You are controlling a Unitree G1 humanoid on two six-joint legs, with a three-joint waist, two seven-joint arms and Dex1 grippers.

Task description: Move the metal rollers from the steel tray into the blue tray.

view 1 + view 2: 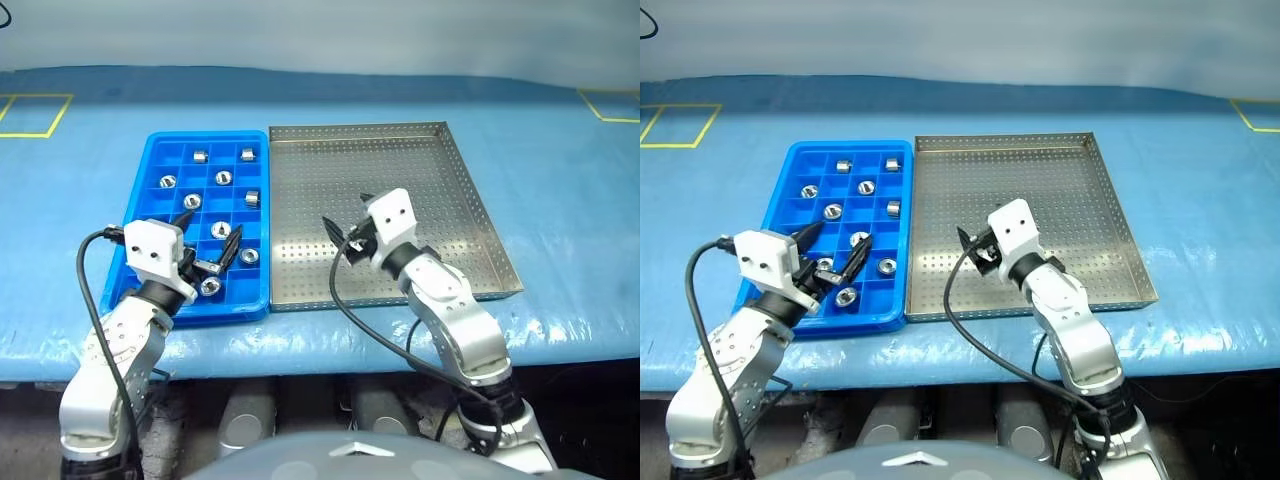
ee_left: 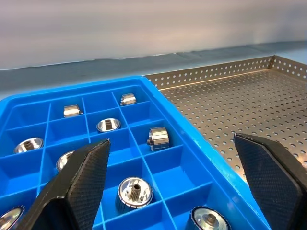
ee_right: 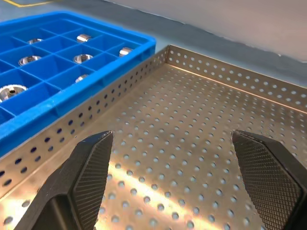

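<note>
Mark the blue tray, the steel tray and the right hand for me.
blue tray (image 1: 141,210): left eye view, on its left rim.
steel tray (image 1: 420,190): left eye view, on bare perforated floor.
right hand (image 1: 345,225): left eye view, midway between its open fingertips, above the steel tray.

Your work surface, a table under a wrinkled blue covering (image 1: 560,200), yellow tape squares (image 1: 35,113) at your far left and far right (image 1: 610,103), pale grey wall (image 1: 320,35) behind, dark floor (image 1: 310,410) below the front edge.
</note>
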